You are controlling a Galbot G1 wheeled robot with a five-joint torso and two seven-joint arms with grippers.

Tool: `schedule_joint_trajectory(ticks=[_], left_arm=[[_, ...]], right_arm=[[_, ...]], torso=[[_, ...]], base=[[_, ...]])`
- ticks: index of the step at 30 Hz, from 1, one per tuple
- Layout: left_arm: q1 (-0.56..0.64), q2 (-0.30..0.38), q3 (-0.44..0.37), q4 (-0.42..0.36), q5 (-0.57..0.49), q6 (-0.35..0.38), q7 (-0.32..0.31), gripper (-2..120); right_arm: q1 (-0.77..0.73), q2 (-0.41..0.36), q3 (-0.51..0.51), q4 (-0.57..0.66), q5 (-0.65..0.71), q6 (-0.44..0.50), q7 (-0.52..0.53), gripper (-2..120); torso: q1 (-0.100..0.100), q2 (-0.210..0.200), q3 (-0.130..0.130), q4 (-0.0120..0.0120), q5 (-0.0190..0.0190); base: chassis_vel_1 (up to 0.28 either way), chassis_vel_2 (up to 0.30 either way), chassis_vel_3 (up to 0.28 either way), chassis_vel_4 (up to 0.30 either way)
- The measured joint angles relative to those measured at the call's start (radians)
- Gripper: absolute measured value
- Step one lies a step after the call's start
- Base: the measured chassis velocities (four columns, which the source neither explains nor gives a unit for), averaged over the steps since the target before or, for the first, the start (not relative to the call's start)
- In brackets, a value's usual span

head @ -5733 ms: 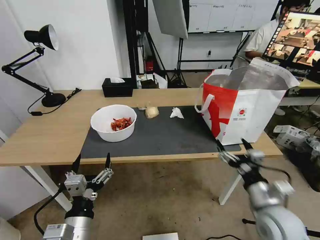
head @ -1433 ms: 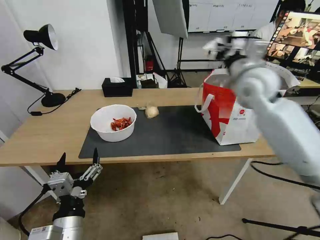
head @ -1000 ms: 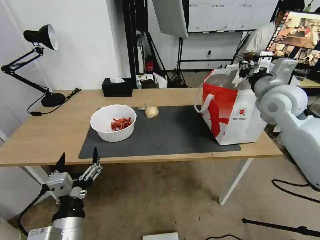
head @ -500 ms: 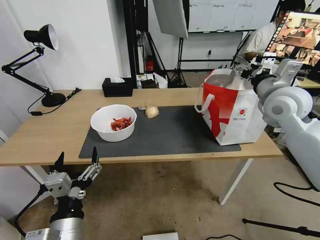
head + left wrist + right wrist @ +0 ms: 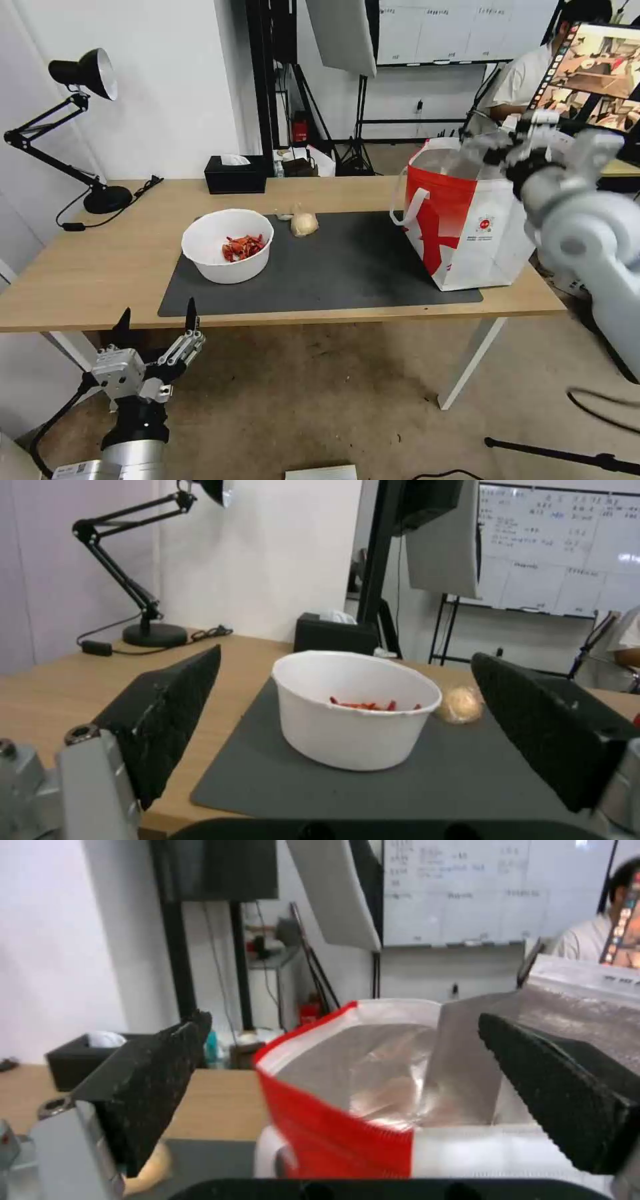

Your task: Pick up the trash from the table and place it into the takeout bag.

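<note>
The takeout bag (image 5: 467,227) stands at the right end of your table (image 5: 93,267), on the dark mat's (image 5: 333,273) right edge, mouth open. Your right gripper (image 5: 497,140) hovers above that mouth, jaws spread wide and empty. The white bowl (image 5: 227,247) of red scraps sits on the mat's left part, the small clear bag (image 5: 303,223) at its far edge. Your left gripper (image 5: 157,327) waits in front of the table's near edge, jaws wide, empty.

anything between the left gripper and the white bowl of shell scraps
Nothing visible stands between them. The left gripper, jaws open, sits above and in front of the table edge, facing the white bowl across bare grey mat. The small bag with the beige lump lies beyond the bowl.
</note>
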Motion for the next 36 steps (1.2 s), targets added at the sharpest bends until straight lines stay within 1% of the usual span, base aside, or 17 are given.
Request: schedule_joint_trajectory(ticks=[2,3,4,5,6,7,10,11,13,14,15,17,18,19,21,24,36], left_arm=[[0.007,0.003,0.004,0.000,0.000,0.000,0.000,100],[0.007,0.003,0.004,0.000,0.000,0.000,0.000,100],[0.009,0.003,0.005,0.000,0.000,0.000,0.000,100],[0.013,0.005,0.006,0.000,0.000,-0.001,0.000,100],[0.015,0.006,0.006,0.000,0.000,-0.001,0.000,100],[0.015,0.006,0.006,0.000,0.000,-0.001,0.000,100],[0.028,0.013,0.011,0.000,0.001,-0.007,0.000,100],[0.028,0.013,0.011,0.000,0.001,-0.007,0.000,100],[0.047,0.020,0.019,0.008,0.008,-0.025,-0.001,100],[0.056,0.023,0.021,0.013,0.012,-0.035,-0.001,100],[0.056,0.023,0.021,0.013,0.012,-0.035,-0.001,100],[0.078,0.029,0.023,0.025,0.019,-0.061,-0.001,100],[0.078,0.029,0.023,0.025,0.019,-0.061,-0.001,100],[0.095,0.034,0.023,0.030,0.022,-0.076,-0.002,100],[0.116,0.037,0.025,0.041,0.031,-0.097,-0.002,100],[0.131,0.037,0.028,0.052,0.042,-0.120,-0.004,100],[0.142,0.033,0.030,0.056,0.046,-0.134,-0.006,100]], right_arm=[[-0.146,0.012,0.106,0.071,-0.049,0.030,-0.056,100],[-0.146,0.012,0.106,0.071,-0.049,0.030,-0.056,100],[-0.205,0.022,0.144,0.090,-0.072,0.038,-0.082,100],[-0.318,0.047,0.208,0.122,-0.123,0.057,-0.131,100],[-0.370,0.062,0.233,0.136,-0.145,0.066,-0.153,100],[-0.370,0.062,0.233,0.136,-0.145,0.066,-0.153,100],[-0.641,0.176,0.347,0.190,-0.293,0.122,-0.241,100],[-0.641,0.176,0.347,0.190,-0.293,0.122,-0.241,100],[-0.805,0.286,0.385,0.209,-0.406,0.188,-0.295,100],[-0.854,0.334,0.396,0.210,-0.451,0.220,-0.318,100],[-0.854,0.334,0.396,0.210,-0.451,0.220,-0.318,100],[-0.937,0.429,0.417,0.208,-0.532,0.291,-0.366,100],[-0.937,0.429,0.417,0.208,-0.532,0.291,-0.366,100],[-0.974,0.473,0.425,0.206,-0.567,0.326,-0.390,100],[-1.018,0.521,0.427,0.205,-0.599,0.363,-0.410,100],[-1.039,0.553,0.424,0.205,-0.619,0.378,-0.419,100],[-1.030,0.565,0.399,0.199,-0.630,0.376,-0.416,100]], torso=[[0.000,0.000,0.000,0.0000,-0.0006],[0.000,0.000,0.000,0.0000,-0.0006],[0.000,0.000,0.000,0.0001,-0.0003],[0.000,0.000,0.000,0.0002,-0.0004],[0.000,0.000,0.000,-0.0001,-0.0001],[0.000,0.000,0.000,-0.0001,-0.0001],[0.000,0.000,0.000,-0.0001,-0.0004],[0.000,0.000,0.000,-0.0001,-0.0004],[0.000,0.000,0.000,-0.0003,-0.0002],[0.000,0.000,0.000,-0.0004,-0.0003],[0.000,0.000,0.000,-0.0004,-0.0003],[0.000,0.000,0.000,-0.0002,-0.0004],[0.000,0.000,0.000,-0.0002,-0.0004],[0.000,0.000,0.000,-0.0002,-0.0005],[0.000,0.000,0.000,-0.0001,-0.0004],[0.000,0.000,0.000,-0.0001,-0.0004],[0.000,0.000,0.000,0.0000,-0.0002]], base=[[0.000,0.000,0.000,0.000],[0.000,0.000,0.000,0.000],[0.000,0.000,0.000,0.000],[0.000,0.000,0.000,0.000],[0.000,0.000,0.000,0.000],[0.000,0.000,0.000,0.000],[0.000,0.000,0.000,0.000],[0.000,0.000,0.000,0.000],[0.000,0.000,0.000,0.000],[0.000,0.000,0.000,0.000],[0.000,0.000,0.000,0.000],[0.000,0.000,0.000,0.000],[0.000,0.000,0.000,0.000],[0.000,0.000,0.000,0.000],[0.000,0.000,0.000,0.000],[0.000,0.000,0.000,0.000],[0.000,0.000,0.000,0.000]])
